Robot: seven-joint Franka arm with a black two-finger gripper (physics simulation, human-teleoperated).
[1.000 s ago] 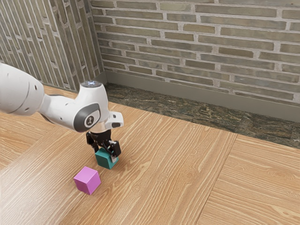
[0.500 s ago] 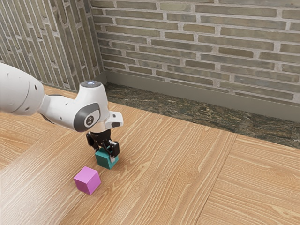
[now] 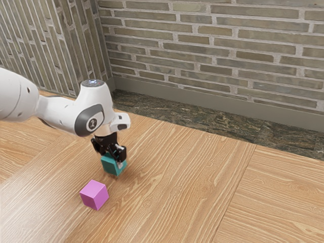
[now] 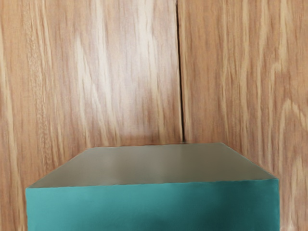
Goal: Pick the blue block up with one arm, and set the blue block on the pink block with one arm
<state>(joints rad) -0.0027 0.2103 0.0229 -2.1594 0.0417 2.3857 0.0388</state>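
Note:
A teal-blue block [image 3: 112, 166] hangs a little above the wooden floor, held between the black fingers of my gripper [image 3: 111, 158], which is shut on it. In the wrist view the same block [image 4: 154, 202] looms large just under my hand, with bare planks beyond it. The pink block [image 3: 94, 194] rests on the wood below and toward the exterior view's left of the held block, apart from it.
A wooden plank surface [image 3: 192, 192] stretches to the exterior view's right. Brick walls [image 3: 212, 45] and a dark stone strip [image 3: 212, 119] bound it at the back.
My gripper has risen with the teal-blue block, lifting it off the wood and shifting slightly toward the exterior view's left. The pink block has stayed put.

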